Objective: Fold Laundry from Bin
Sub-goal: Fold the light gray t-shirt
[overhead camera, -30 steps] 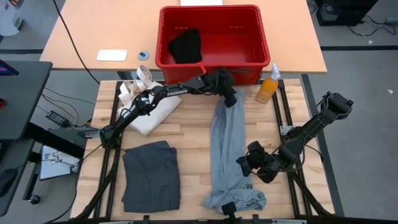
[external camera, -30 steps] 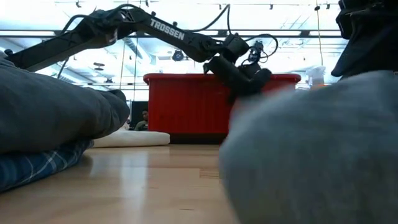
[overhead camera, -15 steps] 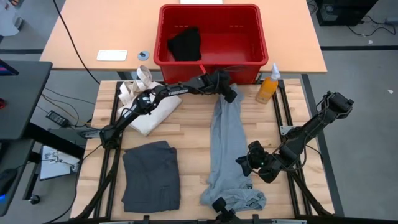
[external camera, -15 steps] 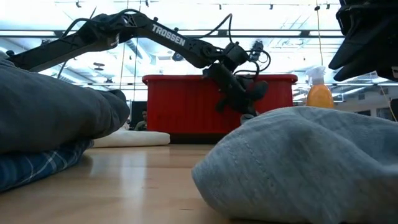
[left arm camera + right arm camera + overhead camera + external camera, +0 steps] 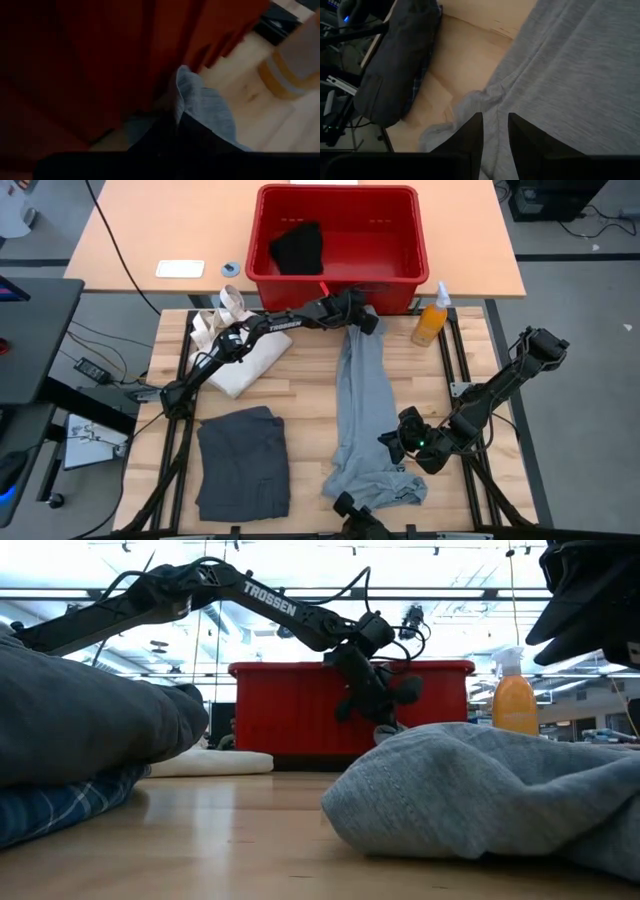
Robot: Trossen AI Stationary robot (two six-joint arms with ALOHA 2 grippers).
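Note:
A light grey garment (image 5: pixel 362 410) lies stretched lengthways on the wooden table, from the red bin (image 5: pixel 415 240) toward the near edge. My left gripper (image 5: pixel 365 323) is shut on its far end, just in front of the bin's wall (image 5: pixel 100 65). My right gripper (image 5: pixel 398 445) is part open over the cloth at the right side of its near half. A black piece (image 5: pixel 298 250) lies inside the bin. A folded dark grey piece (image 5: pixel 243 462) sits at the near left on a plaid shirt (image 5: pixel 60 810). My left gripper pinches the garment's far end (image 5: pixel 187 92) between its two fingers. It slants down toward the far side. That end is raised a little off the table and the rest trails back onto the wood. My right gripper has a bunched ridge of the cloth (image 5: pixel 490 97) below its two fingers (image 5: pixel 520 130). It slants down from the table's right. How many layers the ridge has, I cannot tell. The cloth under the gripper rests on the table.
An orange spray bottle (image 5: pixel 431 320) stands right of the garment's far end. A cream tote bag (image 5: pixel 240 350) lies at the far left under my left arm. Bare wood (image 5: pixel 310 400) shows between the folded pile and the grey garment.
My left gripper has moved toward the far edge and slightly left, closer to the bin, rolling its wrist and drawing the garment's far end along. The garment's bunched near end has sunk flatter onto the table.

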